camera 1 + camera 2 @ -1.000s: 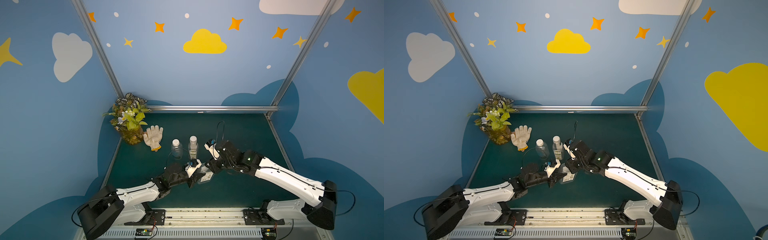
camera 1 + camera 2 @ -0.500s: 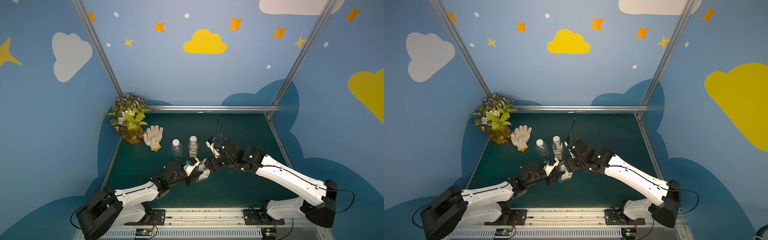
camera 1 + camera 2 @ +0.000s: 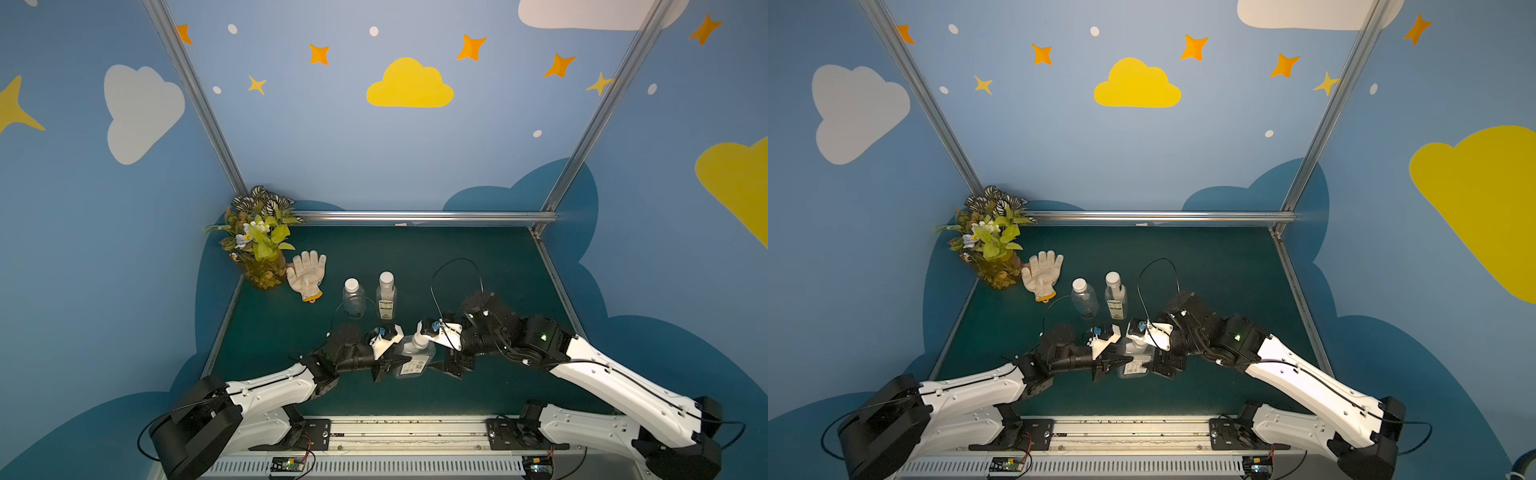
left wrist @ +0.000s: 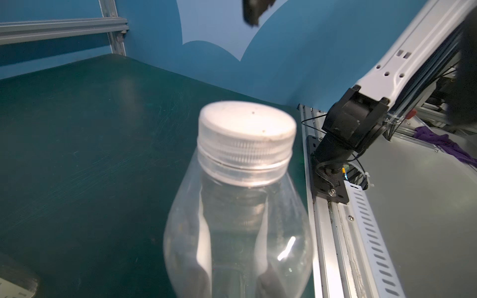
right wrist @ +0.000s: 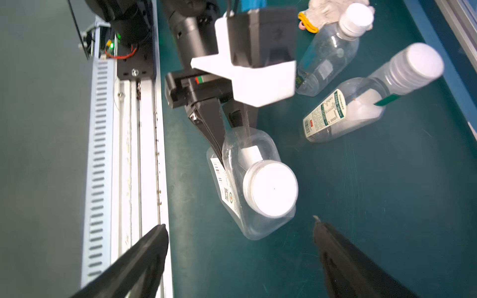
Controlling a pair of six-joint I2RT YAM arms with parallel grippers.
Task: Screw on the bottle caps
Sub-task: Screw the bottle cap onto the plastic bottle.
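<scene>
Dark green tabletop (image 3: 457, 266), lower centre of both top views: wide flat-sided clear plastic bottle (image 3: 413, 361) with barcode label, its white ribbed screw cap (image 5: 271, 191) seated on the neck. The left gripper (image 5: 232, 134) pinches the bottle's body. Jaws of the right gripper (image 5: 240, 223) stand spread wide, clear of the cap.

Left hand (image 3: 391, 363) clamped, right hand (image 5: 239, 223) agape

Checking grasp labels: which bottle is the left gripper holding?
The wide flat-sided labelled bottle, clamped in the left gripper; the round plain bottle and slim labelled bottle stand free farther back.
</scene>
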